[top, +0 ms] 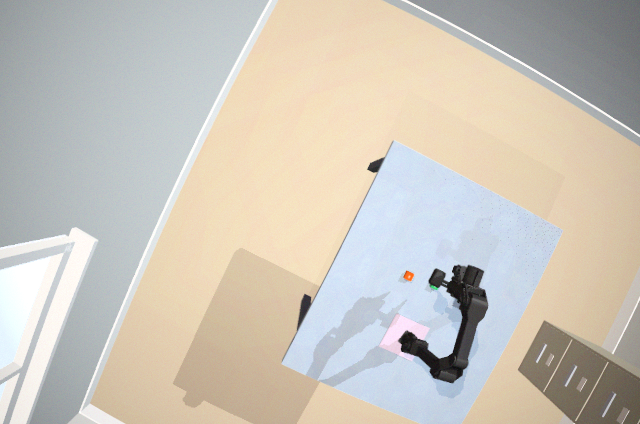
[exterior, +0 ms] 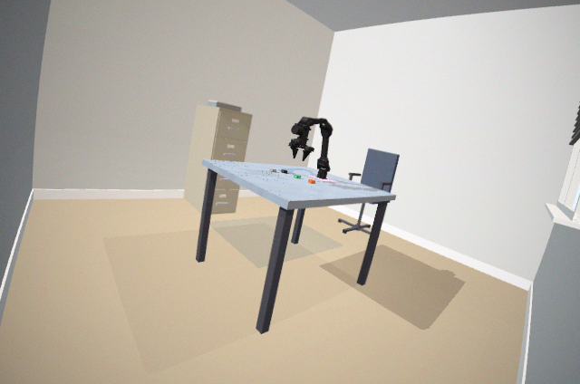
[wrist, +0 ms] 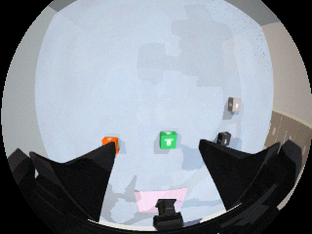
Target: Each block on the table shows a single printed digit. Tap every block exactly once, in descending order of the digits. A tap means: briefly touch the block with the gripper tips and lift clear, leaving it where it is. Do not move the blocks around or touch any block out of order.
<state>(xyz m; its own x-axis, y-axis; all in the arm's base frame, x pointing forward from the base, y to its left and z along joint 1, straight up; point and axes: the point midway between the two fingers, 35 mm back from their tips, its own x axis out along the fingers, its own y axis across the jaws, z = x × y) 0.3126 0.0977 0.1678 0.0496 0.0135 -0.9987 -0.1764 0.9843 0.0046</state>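
My gripper (exterior: 299, 158) (wrist: 158, 145) is open and empty, high above the table. A green block (top: 433, 287) (exterior: 297, 177) (wrist: 168, 140) lies below, between the fingertips in the wrist view; its white digit is unclear. An orange block (top: 408, 276) (exterior: 311, 181) (wrist: 108, 140) is partly behind the left finger in the wrist view. A black block (exterior: 284, 171) (wrist: 224, 138) is by the right fingertip there, and a grey block (exterior: 273, 170) (wrist: 234, 104) is farther up. The arm hides the black and grey blocks in the top view. Their digits and the orange one's are too small to read.
The blue table (top: 382, 212) (exterior: 262, 185) carries a pink square (top: 391, 335) (wrist: 146, 197) around the arm's base. A filing cabinet (top: 578, 372) (exterior: 203, 155) and an office chair (exterior: 381, 167) stand beyond the table.
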